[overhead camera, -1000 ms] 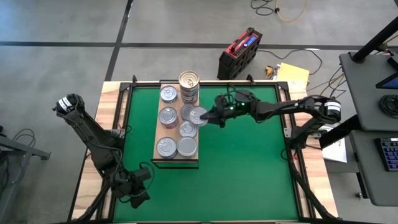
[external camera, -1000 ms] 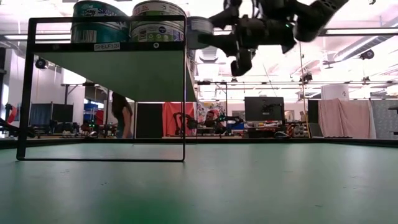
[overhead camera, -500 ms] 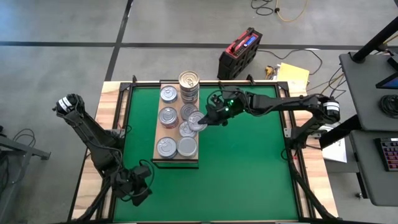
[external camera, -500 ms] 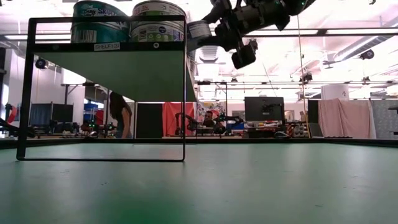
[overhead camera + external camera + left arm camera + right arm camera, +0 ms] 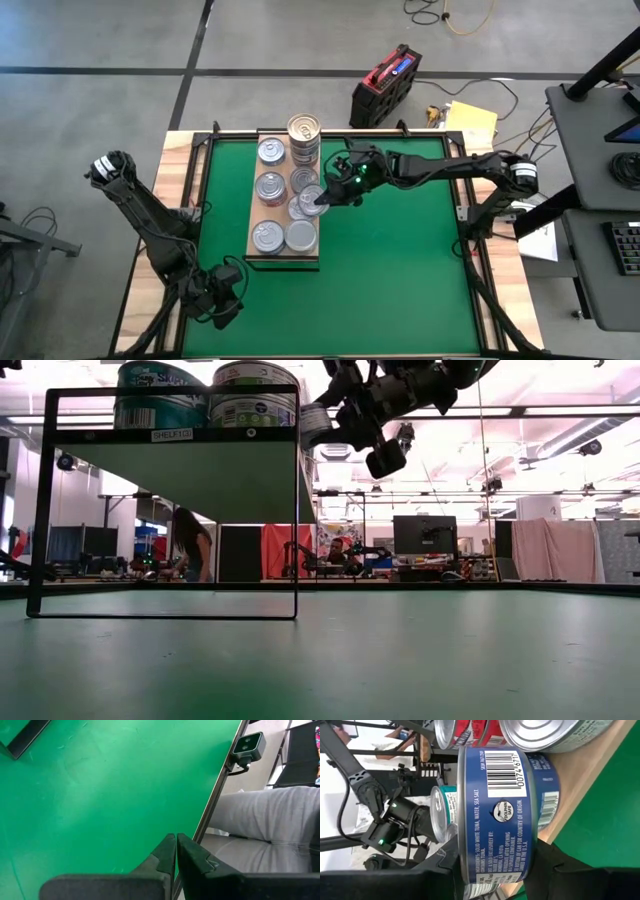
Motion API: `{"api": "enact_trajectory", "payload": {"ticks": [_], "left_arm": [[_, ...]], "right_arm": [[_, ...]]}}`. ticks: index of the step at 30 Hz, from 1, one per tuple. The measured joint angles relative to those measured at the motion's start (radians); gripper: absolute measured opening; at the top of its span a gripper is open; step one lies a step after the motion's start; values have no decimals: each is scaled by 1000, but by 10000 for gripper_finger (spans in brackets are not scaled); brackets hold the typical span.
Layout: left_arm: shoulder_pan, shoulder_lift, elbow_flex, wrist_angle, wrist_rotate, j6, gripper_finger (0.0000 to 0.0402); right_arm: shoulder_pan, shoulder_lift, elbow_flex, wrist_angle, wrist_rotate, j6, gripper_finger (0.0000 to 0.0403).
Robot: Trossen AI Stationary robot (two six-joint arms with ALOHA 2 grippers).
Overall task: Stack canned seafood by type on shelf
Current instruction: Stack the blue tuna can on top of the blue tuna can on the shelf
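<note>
We're pretty far along, by the look of it: the shelf (image 5: 253, 208) already carries most of the canned seafood, with a tall stack (image 5: 304, 135) at its 12 o'clock end and single tins and short stacks filling the rest. The right gripper (image 5: 326, 197) is clamped on a blue tuna can (image 5: 497, 815), hovering over the shelf's 3 o'clock edge just above another tin. The left gripper (image 5: 176, 855) is parked at the table's 7 o'clock corner, fingers pinched together, empty. We'd guess more same-type stacking remains.
</note>
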Motion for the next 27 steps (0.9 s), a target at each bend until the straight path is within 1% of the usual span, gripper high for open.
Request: {"api": "enact_trajectory", "payload": {"ticks": [3,11,15,20,27], "left_arm": [[0,0,0,0,-2,0,0],[0,0,0,-2,-66,0,0],[0,0,0,-1,-70,0,0],[0,0,0,-1,-71,-4,0],[0,0,0,0,-71,-27,0]], "right_arm": [[0,2,1,0,1,0,130],[0,10,9,10,0,1,130],[0,38,25,14,-4,-3,130],[2,79,53,70,-11,5,130],[2,100,81,62,-10,6,130]]}}
